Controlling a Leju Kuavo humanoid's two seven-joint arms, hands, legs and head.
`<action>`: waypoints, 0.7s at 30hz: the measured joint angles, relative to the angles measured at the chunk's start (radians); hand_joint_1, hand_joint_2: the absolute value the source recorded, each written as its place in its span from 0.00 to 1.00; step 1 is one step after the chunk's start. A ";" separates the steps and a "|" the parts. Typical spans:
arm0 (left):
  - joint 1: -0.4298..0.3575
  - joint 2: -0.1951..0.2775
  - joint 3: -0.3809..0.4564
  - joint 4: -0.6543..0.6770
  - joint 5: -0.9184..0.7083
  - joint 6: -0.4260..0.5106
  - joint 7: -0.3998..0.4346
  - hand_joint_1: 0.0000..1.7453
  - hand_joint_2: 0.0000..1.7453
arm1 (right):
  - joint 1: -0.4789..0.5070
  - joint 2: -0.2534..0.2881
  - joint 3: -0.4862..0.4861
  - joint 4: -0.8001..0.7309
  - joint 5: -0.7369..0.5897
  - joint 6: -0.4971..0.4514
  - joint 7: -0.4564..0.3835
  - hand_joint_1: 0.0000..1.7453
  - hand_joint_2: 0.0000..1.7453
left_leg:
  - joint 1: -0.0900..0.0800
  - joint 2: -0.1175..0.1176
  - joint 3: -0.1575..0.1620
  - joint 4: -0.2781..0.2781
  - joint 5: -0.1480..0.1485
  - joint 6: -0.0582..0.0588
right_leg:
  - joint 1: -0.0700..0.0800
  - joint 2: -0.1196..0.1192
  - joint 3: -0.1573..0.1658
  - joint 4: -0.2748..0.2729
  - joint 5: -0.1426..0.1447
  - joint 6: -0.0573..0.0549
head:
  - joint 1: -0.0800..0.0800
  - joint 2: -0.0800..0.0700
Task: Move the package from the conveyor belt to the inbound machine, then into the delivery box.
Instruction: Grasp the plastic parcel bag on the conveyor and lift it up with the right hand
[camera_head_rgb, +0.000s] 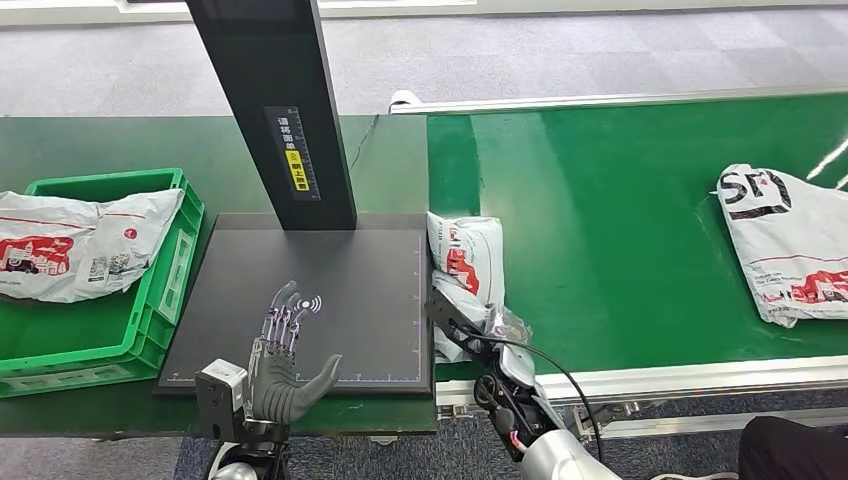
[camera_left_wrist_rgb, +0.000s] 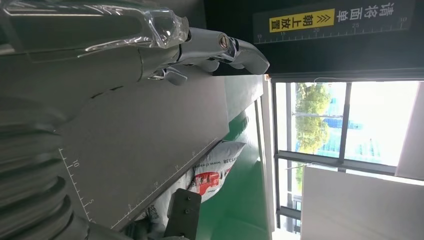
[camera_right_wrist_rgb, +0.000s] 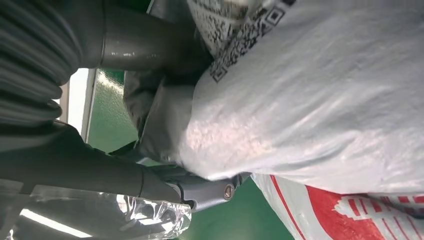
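- The right hand (camera_head_rgb: 462, 318) grips the near end of a white package (camera_head_rgb: 465, 258) with red print; in the right wrist view its thumb (camera_right_wrist_rgb: 150, 45) and darker fingers (camera_right_wrist_rgb: 200, 187) close around the grey-white bag (camera_right_wrist_rgb: 310, 110) from both sides.
- That package lies at the left edge of the green conveyor belt (camera_head_rgb: 620, 200), stretching away from the right hand and just beside the black platform of the inbound machine (camera_head_rgb: 320, 300).
- The left hand (camera_head_rgb: 285, 365) hovers over the near edge of the platform, holding nothing, fingers spread and pointing forward, thumb out toward the right hand.
- In the left wrist view the left fingers (camera_left_wrist_rgb: 220, 47) reach out above the grey platform surface (camera_left_wrist_rgb: 150, 140), with the package (camera_left_wrist_rgb: 215, 170) beyond the platform's edge.
- The machine's dark upright post (camera_head_rgb: 275, 110), with a yellow label, rises ahead of the left hand.
- To the left hand's outer side sits a green delivery box (camera_head_rgb: 165, 280) with a white-and-red parcel (camera_head_rgb: 80, 245) in it.
- Far to the right hand's outer side, another white bag (camera_head_rgb: 790, 245) lies on the belt, well apart from the held one.
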 joint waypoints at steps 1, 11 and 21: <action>0.000 0.000 0.000 0.000 0.000 0.000 0.000 0.00 1.00 | 0.004 0.000 -0.005 0.000 0.007 -0.016 -0.008 1.00 1.00 | 0.000 -0.001 0.000 0.000 0.000 0.000 | 0.000 -0.001 0.000 0.000 0.000 0.000 | 0.000 0.000; 0.021 0.000 0.005 0.000 -0.003 0.004 -0.013 0.00 1.00 | 0.047 0.039 -0.193 -0.015 -0.163 -0.471 -0.602 1.00 1.00 | 0.000 -0.006 -0.011 0.000 0.001 0.001 | 0.000 -0.007 -0.008 0.001 0.001 0.000 | 0.000 0.000; 0.029 0.000 0.010 0.000 -0.012 0.006 -0.039 0.00 1.00 | 0.074 0.121 -0.336 -0.233 -0.596 -0.490 -1.101 1.00 1.00 | 0.000 -0.006 -0.015 0.000 0.002 0.000 | 0.000 -0.007 -0.013 0.001 0.001 0.000 | 0.000 0.000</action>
